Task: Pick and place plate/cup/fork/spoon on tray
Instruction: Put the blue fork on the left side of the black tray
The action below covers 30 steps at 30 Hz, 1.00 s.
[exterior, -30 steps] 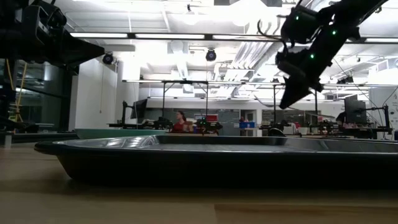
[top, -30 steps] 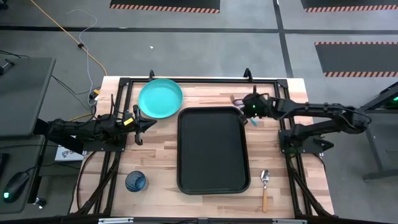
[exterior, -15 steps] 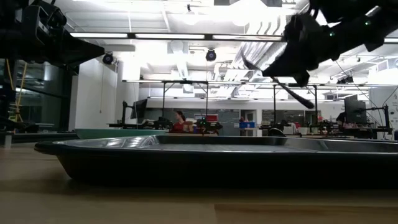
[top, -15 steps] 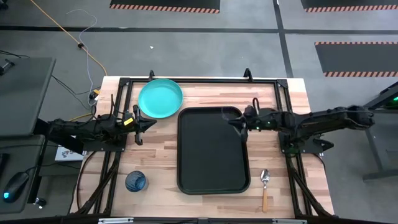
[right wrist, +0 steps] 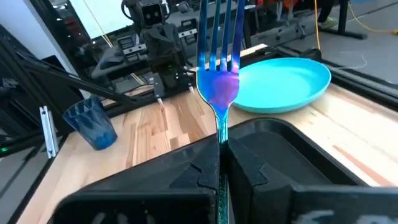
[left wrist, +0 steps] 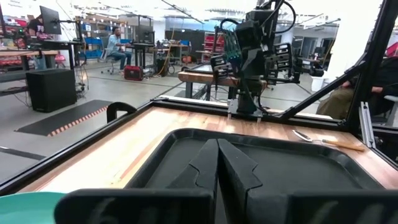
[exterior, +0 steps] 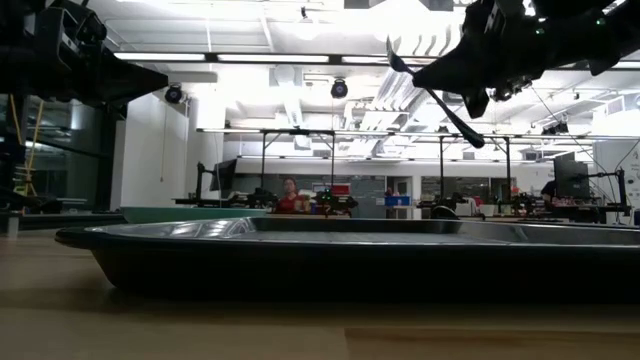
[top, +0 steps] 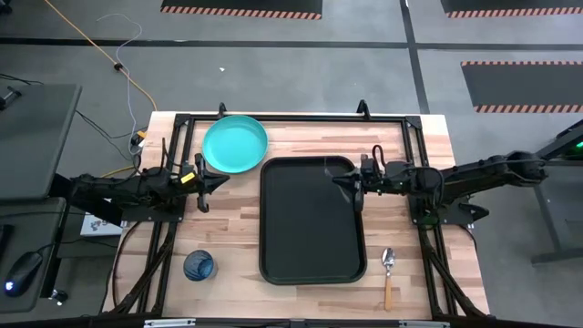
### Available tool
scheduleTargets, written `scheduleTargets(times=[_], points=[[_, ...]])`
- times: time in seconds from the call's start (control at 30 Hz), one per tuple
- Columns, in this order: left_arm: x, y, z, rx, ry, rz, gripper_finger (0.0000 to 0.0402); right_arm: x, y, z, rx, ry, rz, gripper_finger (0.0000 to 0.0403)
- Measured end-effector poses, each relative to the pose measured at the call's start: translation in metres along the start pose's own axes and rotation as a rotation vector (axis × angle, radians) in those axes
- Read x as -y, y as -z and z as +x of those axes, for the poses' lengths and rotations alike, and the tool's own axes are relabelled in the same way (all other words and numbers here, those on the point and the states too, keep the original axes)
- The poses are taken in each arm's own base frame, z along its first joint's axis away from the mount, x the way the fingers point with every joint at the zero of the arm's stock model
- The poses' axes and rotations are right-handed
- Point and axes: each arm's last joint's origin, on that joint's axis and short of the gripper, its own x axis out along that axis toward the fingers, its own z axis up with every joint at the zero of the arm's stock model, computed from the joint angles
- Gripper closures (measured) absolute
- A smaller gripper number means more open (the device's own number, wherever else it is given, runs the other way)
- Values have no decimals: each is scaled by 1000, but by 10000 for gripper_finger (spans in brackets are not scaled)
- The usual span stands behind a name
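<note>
Pale, jointed wood planks for the table (top: 228, 219), smooth and faintly satin. Black tray (top: 308, 219) semi-glossy; teal plate (right wrist: 285, 84) smooth matt plastic. Translucent, ribbed blue cup (right wrist: 93, 124); shiny iridescent metal fork (right wrist: 218, 68).

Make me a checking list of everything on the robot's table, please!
Surface: wooden table, black frame round its edge.
Tray: black tray in the middle, nothing on it.
Plate: teal plate on the table off the tray's far left corner.
Cup: blue cup near the front left.
Spoon: spoon on the table, right of the tray.
Fork: fork held in the air over the tray's right rim.
Clutter: nothing seen.
Grippers: right gripper jaws shut on the fork; left gripper jaws shut, empty, left of the tray.
Cables: yellow cable on the floor.
Surroundings: workshop, person seated far off.
</note>
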Motion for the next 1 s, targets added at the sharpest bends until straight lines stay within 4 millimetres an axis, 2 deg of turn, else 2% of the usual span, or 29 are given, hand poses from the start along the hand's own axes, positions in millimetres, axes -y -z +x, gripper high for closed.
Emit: scheduleTargets(times=[0.23, 0.33, 0.43, 0.57, 0.73, 0.83, 1.0], points=[[0, -20, 1, 199, -11, -77, 392, -2, -9, 5, 125, -12, -67, 403], [2, -21, 6, 206, -16, -80, 363, 0, -11, 13, 179, -49, -71, 403], [4, -20, 15, 188, -37, -86, 316, 1, -9, 25, 177, -101, -70, 403], [9, -31, 32, 144, -38, -65, 243, -3, -13, 51, 132, -216, -81, 403], [23, -52, 64, 64, 85, -17, 176, -17, -21, 92, 65, -440, -128, 403], [33, -61, 84, 30, 226, 53, 158, -24, -23, 116, 34, -560, -161, 403], [46, -70, 108, -3, 408, 83, 155, -32, -28, 140, 17, -745, -206, 403]])
